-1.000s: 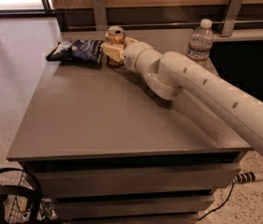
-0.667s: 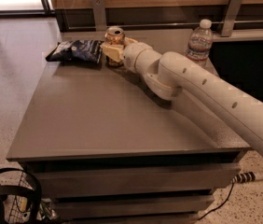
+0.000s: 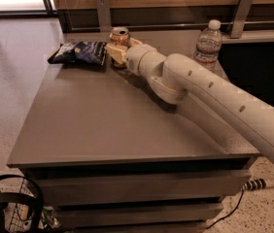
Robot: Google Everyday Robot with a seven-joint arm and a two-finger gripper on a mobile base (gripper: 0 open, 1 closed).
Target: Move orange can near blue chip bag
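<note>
standing upright at the far edge of the table (image 3: 103, 120), the orange can (image 3: 120, 34) sits just right of the blue chip bag (image 3: 78, 52). the gripper (image 3: 116, 53) is at its lower body; whether it clamps the can i cannot tell. probably light, smooth and thin-walled: hold mid-body, gently.

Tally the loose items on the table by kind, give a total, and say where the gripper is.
Drink cans: 1, the orange can
Snack bags: 1, the blue chip bag
Plastic bottles: 1, the water bottle
Total: 3 items on the table
The gripper is at the orange can, at the far edge, just right of the blue chip bag.
</note>
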